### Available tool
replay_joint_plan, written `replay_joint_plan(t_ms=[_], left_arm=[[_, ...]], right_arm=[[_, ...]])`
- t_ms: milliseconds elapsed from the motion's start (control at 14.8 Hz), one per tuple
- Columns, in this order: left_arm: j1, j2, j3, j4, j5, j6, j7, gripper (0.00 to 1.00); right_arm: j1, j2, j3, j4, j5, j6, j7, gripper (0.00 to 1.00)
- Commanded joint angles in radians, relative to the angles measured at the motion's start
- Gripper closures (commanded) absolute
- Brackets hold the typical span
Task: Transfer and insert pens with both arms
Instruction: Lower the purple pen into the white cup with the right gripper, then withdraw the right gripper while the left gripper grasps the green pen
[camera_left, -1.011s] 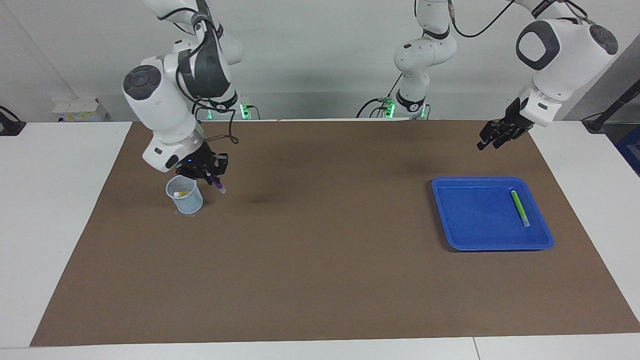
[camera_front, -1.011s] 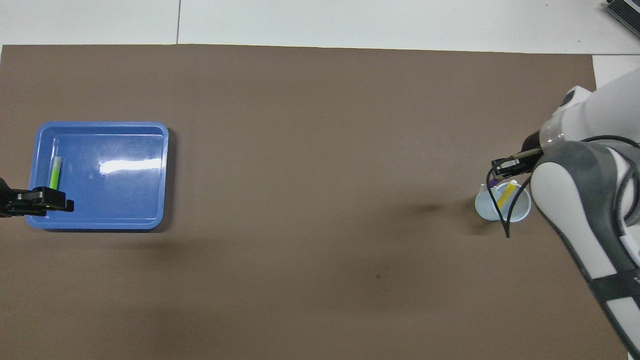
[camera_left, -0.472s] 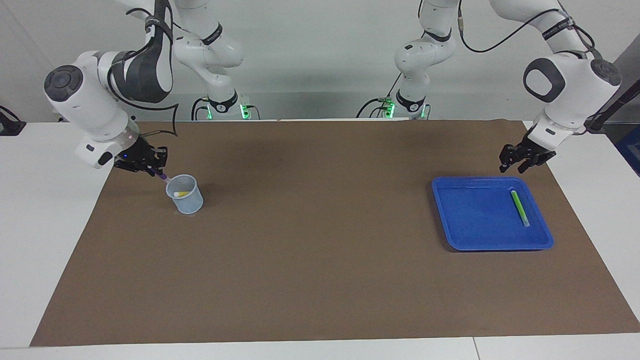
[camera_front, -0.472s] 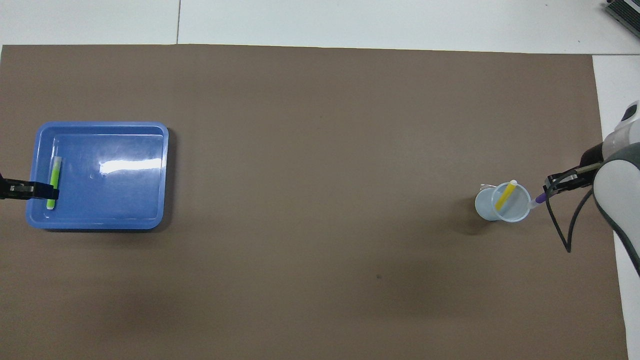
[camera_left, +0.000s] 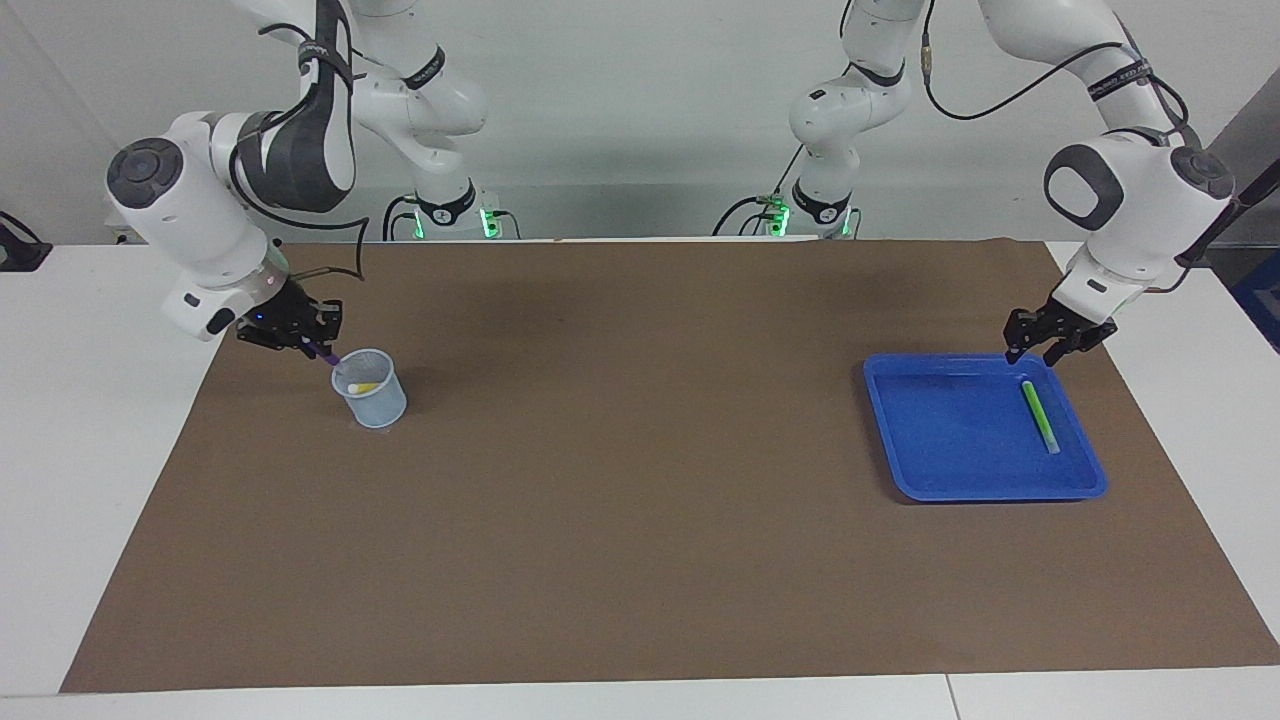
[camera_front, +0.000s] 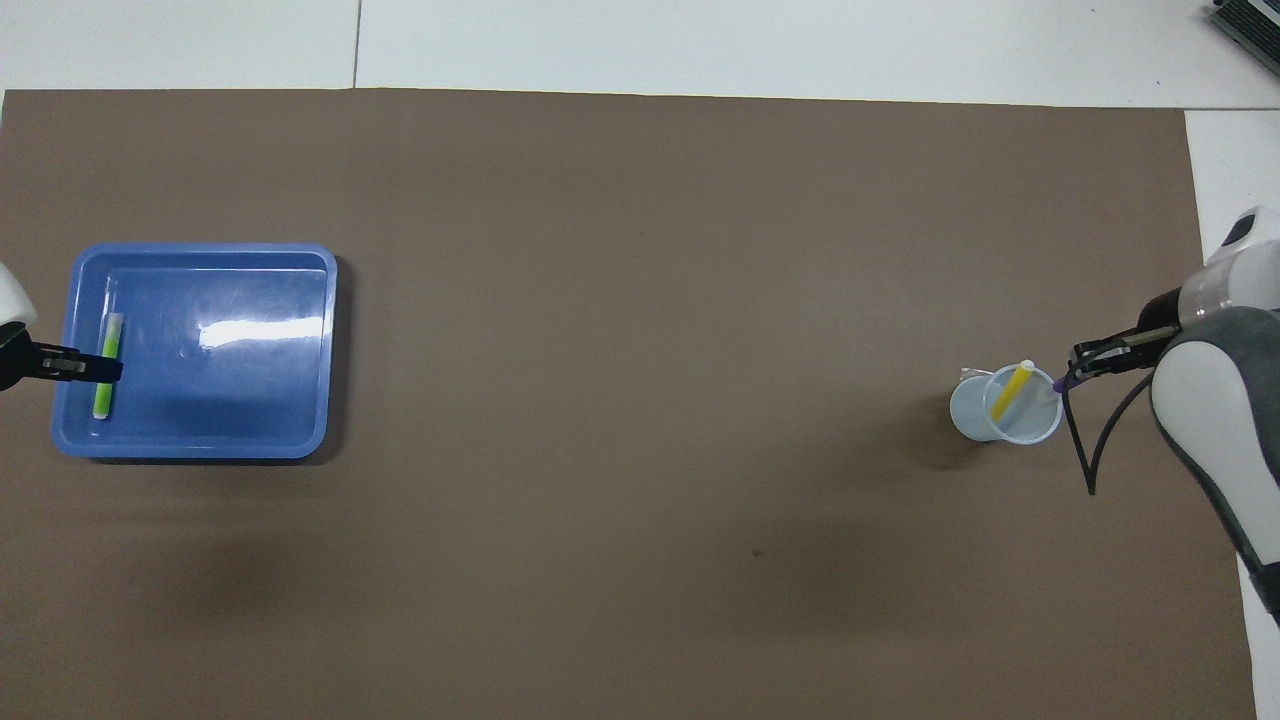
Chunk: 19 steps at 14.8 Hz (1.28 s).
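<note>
My right gripper (camera_left: 312, 345) is shut on the purple pen (camera_left: 327, 353), which slants down to the rim of a pale translucent cup (camera_left: 372, 405). From above, the purple pen (camera_front: 1060, 382) meets the cup (camera_front: 975, 420) at its rim, beside my right gripper (camera_front: 1075, 368). The yellow pen (camera_left: 366, 387) leans inside the cup, and shows in the overhead view too (camera_front: 1010, 390). The green pen (camera_left: 1040, 415) lies in the blue tray (camera_left: 950, 470). My left gripper (camera_left: 1030, 355) hangs open and empty above the tray's outer side; from above, the left gripper (camera_front: 110, 370) crosses the green pen (camera_front: 108, 340).
A brown mat (camera_left: 640, 560) covers the white table. The cup stands toward the right arm's end and the blue tray (camera_front: 200, 440) toward the left arm's end. A black cable (camera_front: 1085, 450) loops off the right arm near the cup.
My right gripper swung the purple pen across the cup toward the right arm's end, then eased back until the pen's tip met the rim. My left gripper came down over the green pen.
</note>
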Motion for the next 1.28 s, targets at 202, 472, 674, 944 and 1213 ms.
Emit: replay_joint_plan(t_ms=[202,472,674,944,1213], left_arm=[[0.019,0.138,-0.008,0.051,0.080,0.120,0.080,0.39],[0.019,0.172,-0.008,0.075,0.103,0.124,0.087,0.37],[0.033,0.200,-0.008,0.080,0.103,0.150,0.086,0.37],[0.073,0.227,-0.009,0.083,0.087,0.172,0.068,0.38],[0.062,0.229,-0.009,0.077,0.028,0.170,-0.032,0.38]], right_arm=[[-0.004,-0.035,0.009,-0.147,-0.007,0.165,0.033,1.00],[-0.004,-0.035,0.011,-0.141,-0.004,0.147,0.028,0.55],[0.026,-0.041,0.012,-0.110,0.045,0.095,0.030,0.53],[0.062,-0.056,0.020,-0.041,0.180,-0.002,0.041,0.49],[0.180,-0.055,0.023,-0.041,0.303,0.053,0.186,0.49]])
